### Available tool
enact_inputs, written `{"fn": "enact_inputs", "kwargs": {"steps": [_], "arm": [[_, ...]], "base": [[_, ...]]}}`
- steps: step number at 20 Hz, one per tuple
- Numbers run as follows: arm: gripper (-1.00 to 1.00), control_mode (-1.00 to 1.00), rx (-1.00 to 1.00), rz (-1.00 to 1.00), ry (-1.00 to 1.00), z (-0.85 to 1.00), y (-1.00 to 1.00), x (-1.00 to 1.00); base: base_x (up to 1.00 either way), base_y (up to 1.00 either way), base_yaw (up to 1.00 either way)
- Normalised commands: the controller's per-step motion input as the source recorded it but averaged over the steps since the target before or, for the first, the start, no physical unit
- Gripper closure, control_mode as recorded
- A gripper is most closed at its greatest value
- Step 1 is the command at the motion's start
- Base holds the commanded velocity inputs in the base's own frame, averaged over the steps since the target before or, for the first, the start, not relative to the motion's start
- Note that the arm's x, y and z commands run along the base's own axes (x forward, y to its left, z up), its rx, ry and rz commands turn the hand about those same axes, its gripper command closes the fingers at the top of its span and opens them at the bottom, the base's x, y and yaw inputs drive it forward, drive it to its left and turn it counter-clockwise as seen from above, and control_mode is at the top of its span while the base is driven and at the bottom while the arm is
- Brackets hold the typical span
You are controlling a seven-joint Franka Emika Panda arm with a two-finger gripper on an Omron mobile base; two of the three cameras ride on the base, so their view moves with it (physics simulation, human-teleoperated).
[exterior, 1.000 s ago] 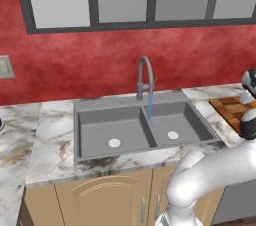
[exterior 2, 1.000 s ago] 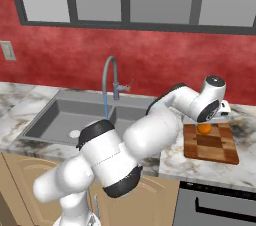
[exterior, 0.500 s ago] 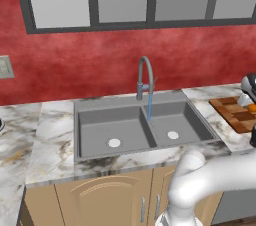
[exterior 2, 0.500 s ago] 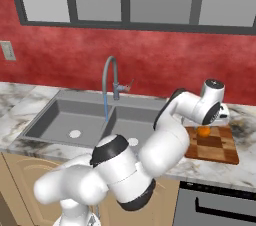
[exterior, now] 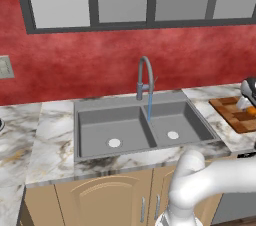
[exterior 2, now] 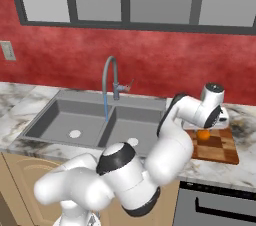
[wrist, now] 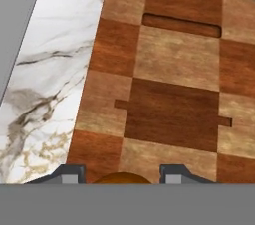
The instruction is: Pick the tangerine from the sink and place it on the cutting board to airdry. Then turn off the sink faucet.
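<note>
My gripper (exterior 2: 203,131) hangs low over the checkered wooden cutting board (exterior 2: 222,146), shut on the orange tangerine (exterior 2: 203,134). In the hand view the tangerine (wrist: 122,178) peeks up between the two fingertips (wrist: 68,173), with the cutting board (wrist: 174,94) spread just beneath. At the right edge of the left base view the tangerine (exterior: 251,111) sits over the cutting board (exterior: 231,111). The grey double sink (exterior: 95,104) lies left of the board. A thin blue stream runs from the gooseneck faucet (exterior: 145,76) into it. The right base view shows the sink (exterior 2: 59,101) and the faucet (exterior 2: 111,75) too.
Marble counter (exterior: 50,140) surrounds the sink, and a strip of counter (wrist: 55,69) lies between basin and board. Behind it stand a red wall and a window. Each basin has a white drain disc (exterior: 114,143). My white arm (exterior 2: 175,140) crosses above the right basin.
The hand with the tangerine has sunk slightly toward the board. The arm's elbow has swung. Sink, faucet and board have not moved.
</note>
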Motion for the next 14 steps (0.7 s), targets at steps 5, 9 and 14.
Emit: {"fn": "enact_inputs", "kwargs": {"steps": [5, 9, 14], "arm": [[1.0, -1.0, 0.0, 0.0, 0.01, -0.25, 0.0, 0.01], [1.0, -1.0, 0.0, 0.0, 0.0, -0.22, 0.0, 0.0], [1.0, -1.0, 0.0, 0.0, 0.0, -0.21, 0.0, 0.0]], "base": [[0.0, 0.0, 0.0], [0.0, 0.0, 0.0], [0.0, 0.0, 0.0]]}}
